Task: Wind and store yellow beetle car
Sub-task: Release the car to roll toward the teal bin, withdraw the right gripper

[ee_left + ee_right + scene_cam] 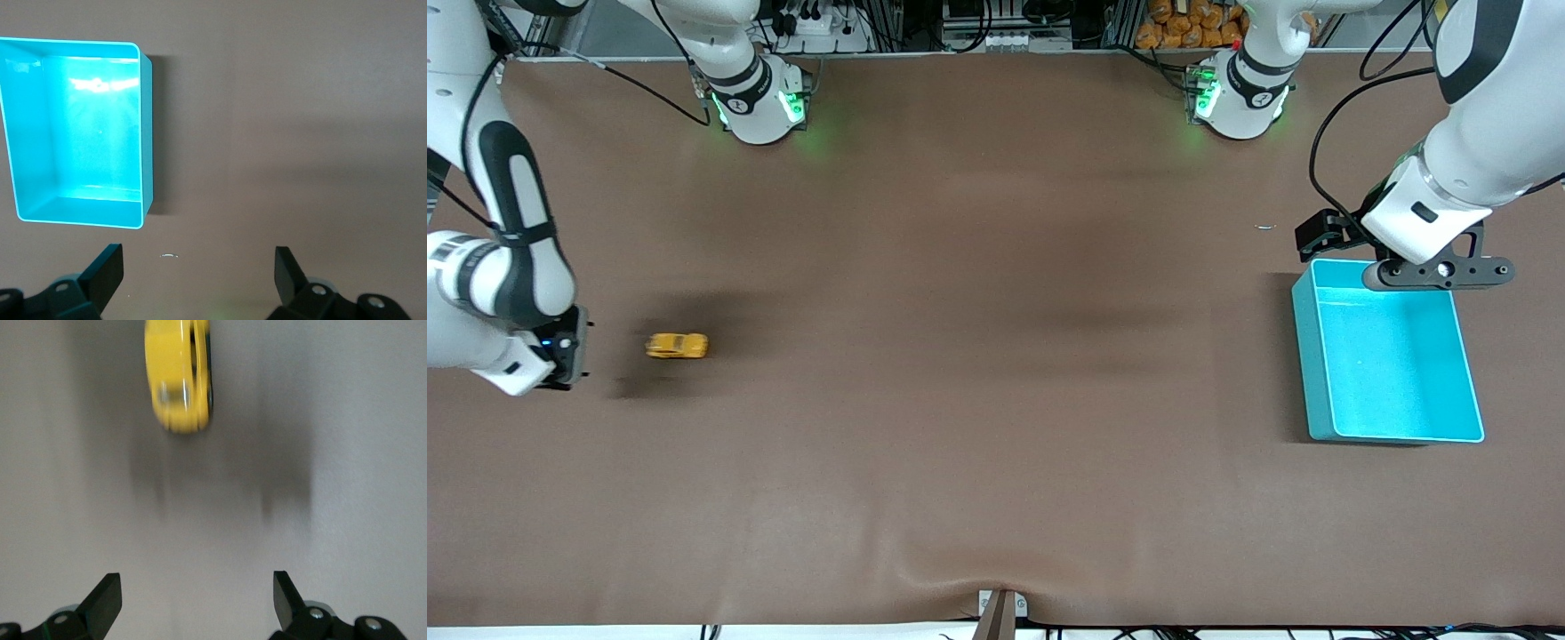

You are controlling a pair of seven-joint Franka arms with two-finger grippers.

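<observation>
Storing is what you have left: car (677,345) sits loose on the bench (978,373) beside your right gripper (193,603), fingers apart, well apart from the empty bin (1387,356) under your waiting, open-fingered left gripper (199,280).

Yellow beetle car (677,345), turquoise bin (1389,428), seemingly brown table (996,400).

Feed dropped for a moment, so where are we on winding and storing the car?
The yellow beetle car sits free on the table near the right arm's end, blurred as if rolling. The right gripper is open just beside it, holding nothing. The turquoise bin is empty, with the open left gripper waiting at it. Storing remains.
</observation>
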